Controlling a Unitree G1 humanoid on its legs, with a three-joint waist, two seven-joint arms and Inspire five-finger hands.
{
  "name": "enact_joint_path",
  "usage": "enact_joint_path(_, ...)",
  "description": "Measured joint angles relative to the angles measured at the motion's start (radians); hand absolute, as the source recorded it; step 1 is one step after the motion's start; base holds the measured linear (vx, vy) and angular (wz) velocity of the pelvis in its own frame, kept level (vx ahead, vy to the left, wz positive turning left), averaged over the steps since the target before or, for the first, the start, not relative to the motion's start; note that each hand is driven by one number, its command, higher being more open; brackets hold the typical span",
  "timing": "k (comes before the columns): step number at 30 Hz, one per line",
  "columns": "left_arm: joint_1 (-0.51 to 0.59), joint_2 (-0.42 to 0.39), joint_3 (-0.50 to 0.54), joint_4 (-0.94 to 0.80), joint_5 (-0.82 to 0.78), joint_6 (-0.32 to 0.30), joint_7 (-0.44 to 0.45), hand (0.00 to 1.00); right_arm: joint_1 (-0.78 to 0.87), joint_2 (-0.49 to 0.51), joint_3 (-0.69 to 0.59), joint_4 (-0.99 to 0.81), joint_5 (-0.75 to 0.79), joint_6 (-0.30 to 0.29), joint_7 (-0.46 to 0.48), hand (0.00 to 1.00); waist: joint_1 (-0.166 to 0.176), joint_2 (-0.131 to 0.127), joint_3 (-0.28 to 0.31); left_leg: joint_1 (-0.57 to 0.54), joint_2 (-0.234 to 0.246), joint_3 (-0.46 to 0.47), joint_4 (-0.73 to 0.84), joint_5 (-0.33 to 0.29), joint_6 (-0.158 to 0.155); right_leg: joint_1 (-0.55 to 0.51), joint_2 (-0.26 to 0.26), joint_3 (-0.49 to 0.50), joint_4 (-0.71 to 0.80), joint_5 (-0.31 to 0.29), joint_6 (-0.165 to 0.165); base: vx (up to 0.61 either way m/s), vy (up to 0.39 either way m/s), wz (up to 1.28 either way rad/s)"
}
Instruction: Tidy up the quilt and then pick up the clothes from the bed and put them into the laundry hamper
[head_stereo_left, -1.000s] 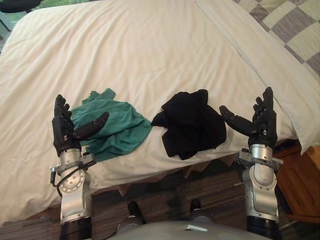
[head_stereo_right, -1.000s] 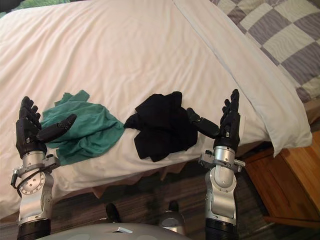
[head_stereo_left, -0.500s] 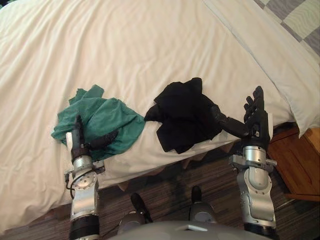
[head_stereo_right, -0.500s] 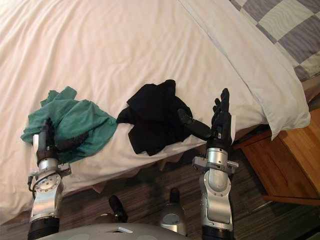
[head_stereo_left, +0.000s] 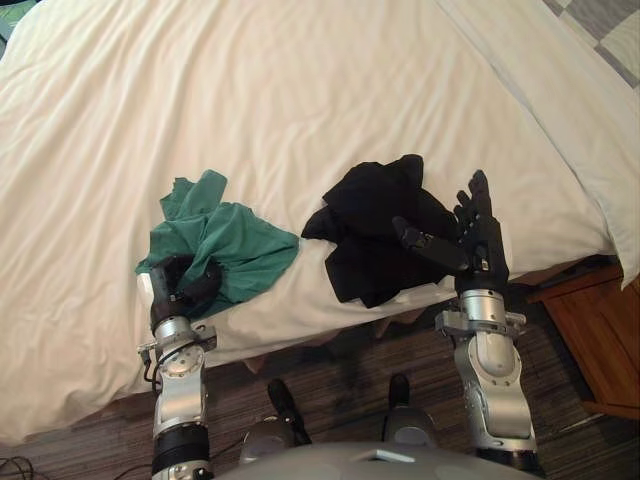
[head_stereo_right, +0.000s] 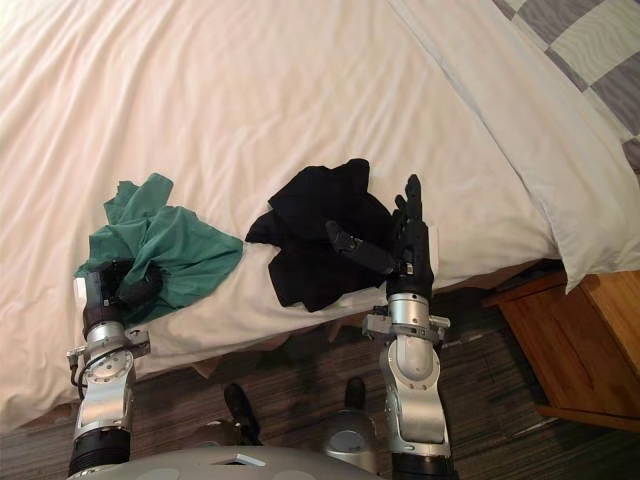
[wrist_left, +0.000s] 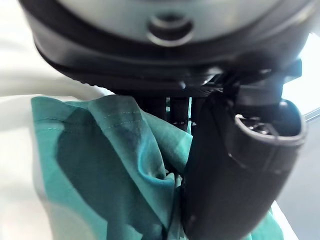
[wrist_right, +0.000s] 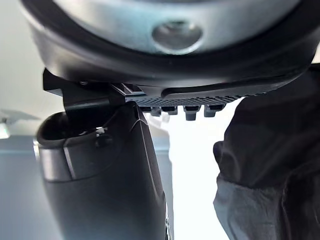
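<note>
Two side-by-side head cameras look steeply down over the near edge of the white bed (head_stereo_left: 300, 90), and both take in the green garment (head_stereo_left: 230, 245) and the black garment (head_stereo_left: 370, 220). Each wrist camera looks along its own hand from very close: the left hand (wrist_left: 235, 175) against the green garment, the right hand (wrist_right: 100, 170) beside the black garment.

A floor (head_stereo_left: 335, 385) of dark boards with fine pale streaks runs along the near edge of the bed (head_stereo_left: 300, 90) and goes under its overhang. At the right, just beside the bed's near corner, stands a piece of warm brown wooden furniture (head_stereo_right: 570, 345) with a flat top and a squared front edge. It is perhaps a bedside cabinet, though too little of it shows to be sure. Its top lies lower than the mattress. A folded-back band of the white quilt (head_stereo_right: 520, 150) lies along the bed's right side, its rounded end reaching out over the edge of the wooden top.
</note>
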Motion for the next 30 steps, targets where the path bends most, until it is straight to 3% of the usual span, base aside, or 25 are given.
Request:
enact_joint_path(10,0.121,-0.041,-0.074,-0.161,-0.121,-0.005,-0.077,0.00,-0.148,-0.029,0.015,0.382,-0.123,0.050,0.041,1.00,0.026,-0.006,0.011,-0.017,-0.012,-0.061,0.000,0.006,0.002,0.024,-0.008,-0.071,0.000,-0.001,0.000,0.03,0.001,0.17)
enact_joint_path(11,0.149,-0.042,-0.095,-0.195,-0.133,-0.005,-0.090,0.00,-0.172,-0.029,0.010,0.401,-0.146,0.047,0.036,0.00,0.025,-0.010,0.022,-0.017,-0.016,-0.070,0.000,0.008,0.004,0.030,-0.011,-0.079,0.000,-0.001,0.000,0.01,0.026,0.17)
enact_joint_path(20,0.258,-0.049,-0.217,-0.295,-0.325,-0.019,-0.176,0.00,-0.301,-0.067,-0.098,0.673,-0.250,-0.010,0.023,0.00,0.028,-0.034,0.029,-0.014,-0.032,-0.107,-0.005,0.013,0.015,0.065,-0.028,-0.132,0.005,-0.016,-0.007,-0.01,0.024,0.16)
enact_joint_path(25,0.278,-0.068,-0.318,-0.247,-0.393,-0.038,-0.211,0.00,-0.280,-0.123,-0.103,0.711,-0.272,-0.012,0.024,0.00,0.056,-0.039,0.022,-0.011,-0.030,-0.129,-0.005,0.018,0.014,0.082,-0.027,-0.153,0.009,-0.021,-0.008,0.00,-0.001,0.13)
enact_joint_path(27,0.263,-0.066,-0.342,-0.180,-0.405,-0.051,-0.220,0.00,-0.223,-0.162,-0.086,0.710,-0.272,-0.015,0.027,0.00,0.076,-0.050,0.017,0.000,-0.034,-0.153,-0.005,0.016,0.012,0.090,-0.036,-0.159,0.061,-0.053,-0.011,0.03,-0.006,0.33)
enact_joint_path(28,0.257,-0.065,-0.350,-0.154,-0.424,-0.053,-0.223,0.00,-0.176,-0.184,-0.081,0.696,-0.272,-0.018,0.031,0.00,0.082,-0.051,0.018,0.007,-0.033,-0.176,-0.004,0.009,0.004,0.084,-0.039,-0.141,0.117,-0.074,-0.024,0.05,-0.005,0.66)
enact_joint_path(29,0.264,-0.065,-0.356,-0.138,-0.440,-0.054,-0.229,0.00,-0.100,-0.189,-0.080,0.660,-0.270,-0.019,0.042,0.00,0.077,-0.050,0.015,0.015,-0.031,-0.226,0.000,0.009,0.010,0.072,-0.038,-0.082,0.215,-0.103,-0.067,0.06,-0.008,0.85)
enact_joint_path(30,0.271,-0.065,-0.364,-0.133,-0.453,-0.054,-0.231,0.00,-0.058,-0.190,-0.080,0.640,-0.266,-0.020,0.045,0.00,0.074,-0.052,0.011,0.017,-0.030,-0.257,0.001,0.012,0.017,0.053,-0.034,-0.038,0.273,-0.119,-0.089,0.06,-0.049,1.23)
